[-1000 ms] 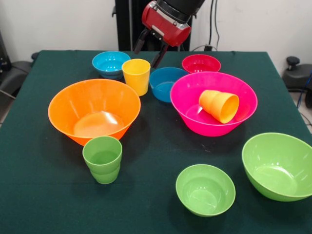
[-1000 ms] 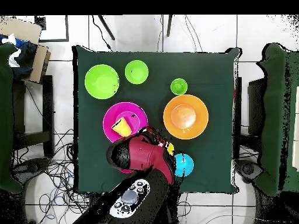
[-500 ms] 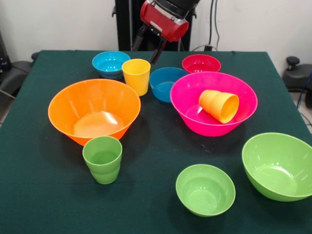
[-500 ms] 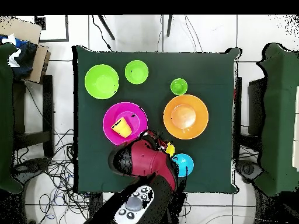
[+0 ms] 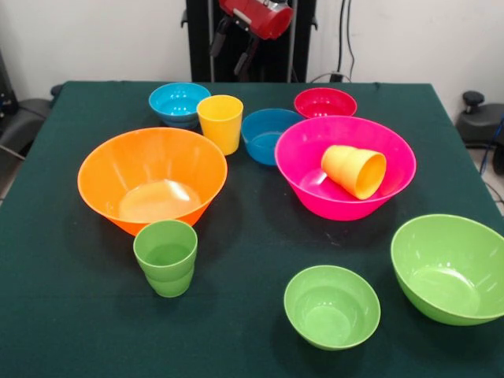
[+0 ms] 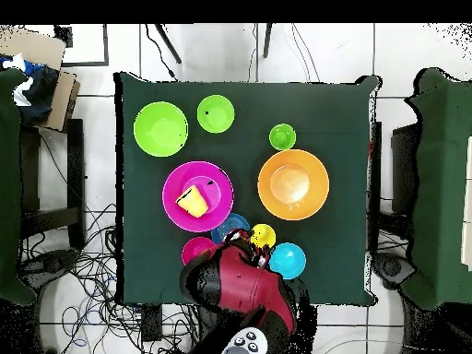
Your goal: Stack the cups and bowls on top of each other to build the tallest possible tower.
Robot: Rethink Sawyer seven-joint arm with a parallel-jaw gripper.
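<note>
My gripper (image 5: 233, 49) is open and empty, high above the table's far edge, behind the yellow cup (image 5: 220, 122). That cup stands upright between the light blue bowl (image 5: 179, 102) and the darker blue bowl (image 5: 266, 135). The orange-yellow cup (image 5: 354, 170) lies on its side inside the large hot pink bowl (image 5: 303, 169). The green cup (image 5: 165, 257) stands upright in front of the large orange bowl (image 5: 151, 177). The red-pink bowl (image 5: 325, 102) sits at the far right. The small lime green bowl (image 5: 331, 305) and the large lime green bowl (image 5: 449, 268) sit at the near right.
In the overhead view the red arm head (image 6: 241, 284) covers the table edge by the red-pink bowl (image 6: 196, 249) and the light blue bowl (image 6: 288, 261). Dark green cloth (image 5: 252, 236) shows bare between the bowls. A cardboard box (image 6: 41, 78) stands beside the table.
My gripper has risen and drawn back toward the pedestal, away from the yellow cup and the darker blue bowl. It holds nothing. The cups and bowls have not moved.
</note>
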